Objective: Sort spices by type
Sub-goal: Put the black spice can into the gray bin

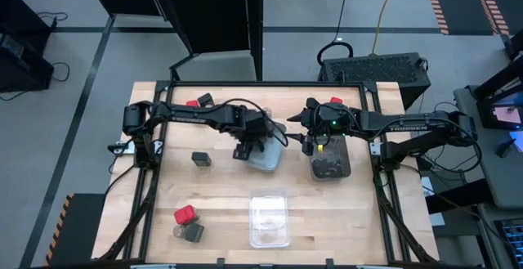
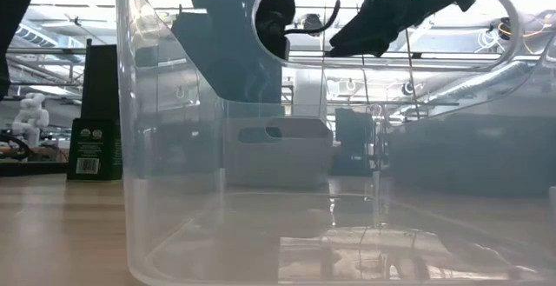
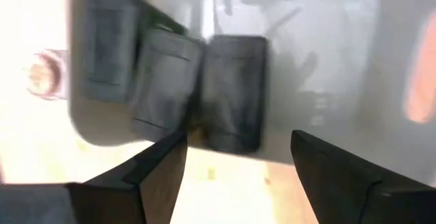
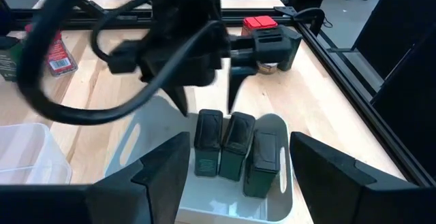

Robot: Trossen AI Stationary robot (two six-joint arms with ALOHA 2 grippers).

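Note:
My left gripper [image 1: 248, 148] hangs open just above a pale clear tray [image 1: 270, 159] at mid-table. Three dark grey blocks [image 3: 231, 91] lie side by side on that tray's floor; the right wrist view shows the same row of blocks [image 4: 235, 149] below the left gripper's fingertips [image 4: 230, 88]. My right gripper [image 1: 315, 142] is open and empty, close to the right of that tray, over the far end of the dark smoky tray [image 1: 331, 164]. Loose on the table are a dark block [image 1: 201, 159], a red block [image 1: 186, 214] and a dark piece [image 1: 194, 233].
A second clear tray [image 1: 268, 218] sits at the near edge and fills the low view [image 2: 347, 234]. A red block [image 1: 193, 103] and a dark block [image 1: 205, 99] lie near the far left edge, and another red block [image 1: 335, 101] lies at the far edge. Black frame rails border the table.

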